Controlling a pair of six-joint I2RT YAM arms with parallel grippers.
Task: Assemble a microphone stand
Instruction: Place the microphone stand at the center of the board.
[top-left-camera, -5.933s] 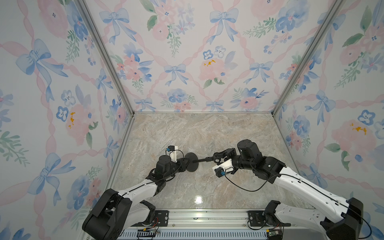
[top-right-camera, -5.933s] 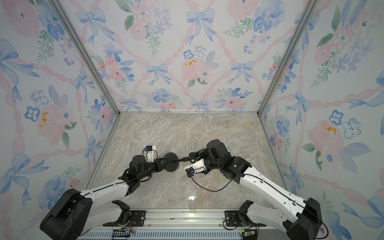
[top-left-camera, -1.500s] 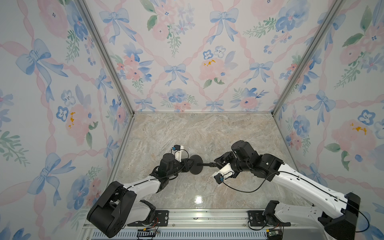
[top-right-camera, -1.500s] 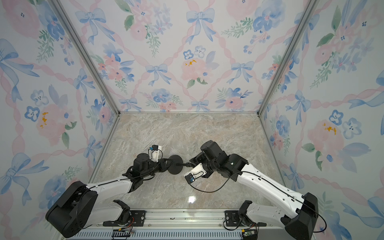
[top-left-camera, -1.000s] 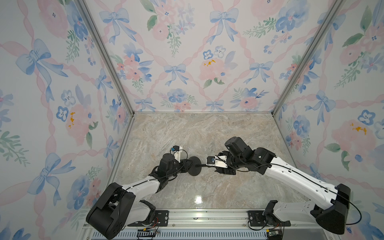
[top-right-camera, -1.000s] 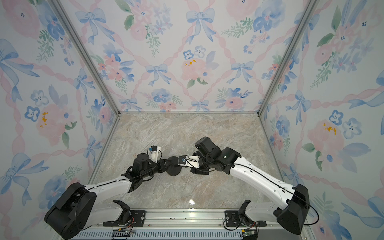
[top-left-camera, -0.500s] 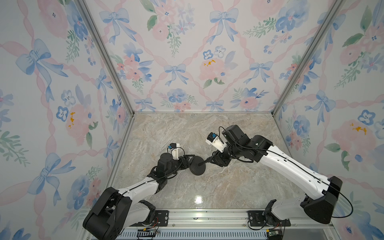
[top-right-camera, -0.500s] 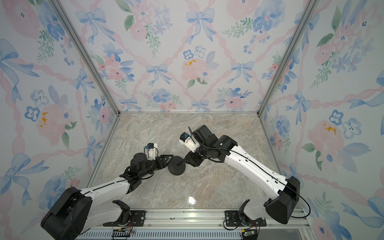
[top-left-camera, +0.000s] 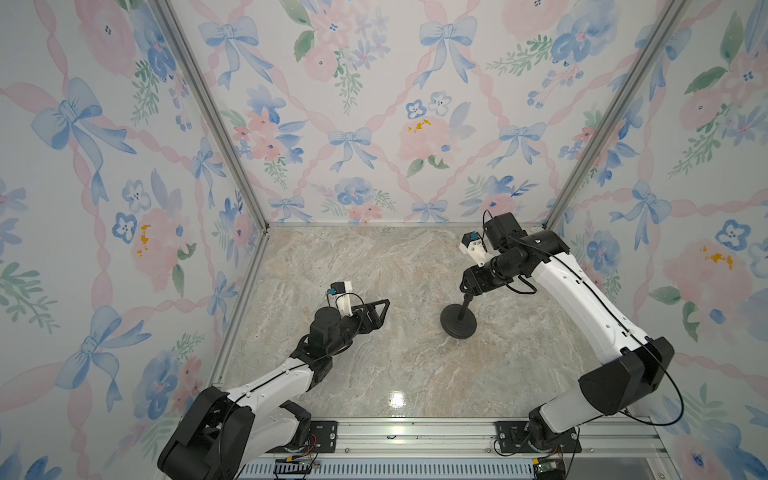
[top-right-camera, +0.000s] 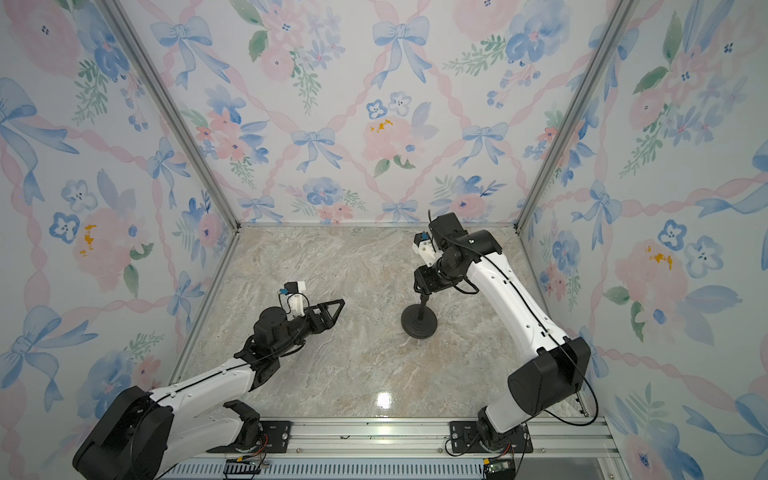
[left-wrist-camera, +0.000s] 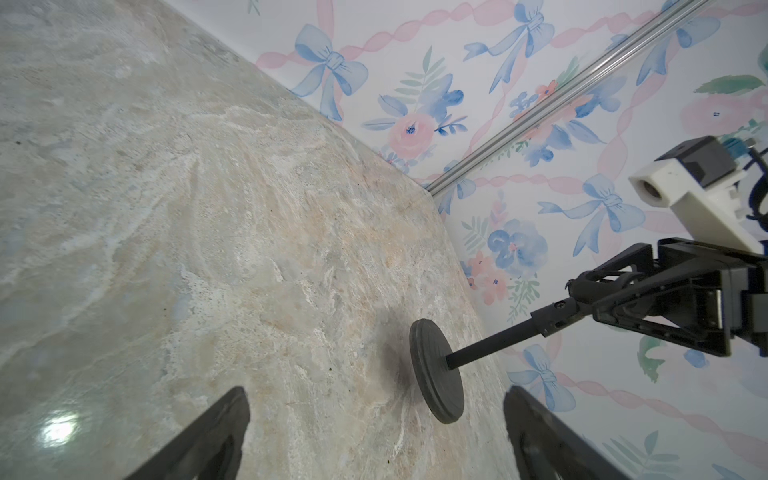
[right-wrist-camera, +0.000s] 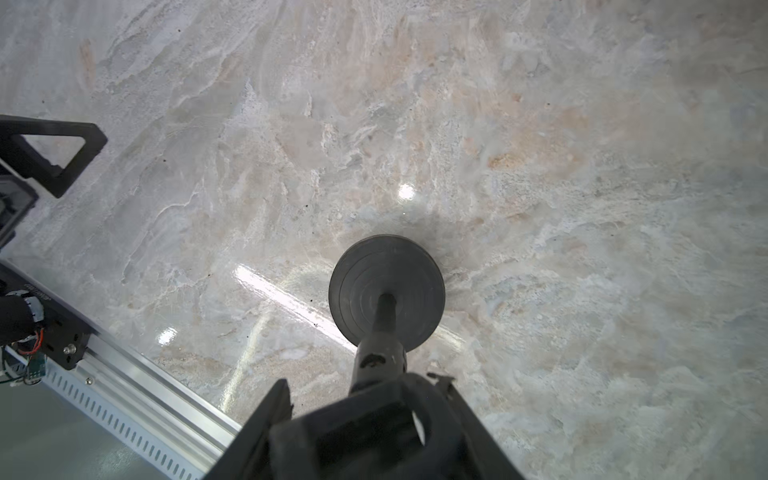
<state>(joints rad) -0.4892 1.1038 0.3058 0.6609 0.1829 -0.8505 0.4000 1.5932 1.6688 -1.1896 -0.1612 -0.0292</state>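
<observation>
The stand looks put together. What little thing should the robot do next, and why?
Probably settle the disc base flat on the tabletop before letting go. The rod already sits in the base, the right gripper grips its top, and the left gripper is open and apart.

No text, label, brand, number or sign can be read on anything shown.
</observation>
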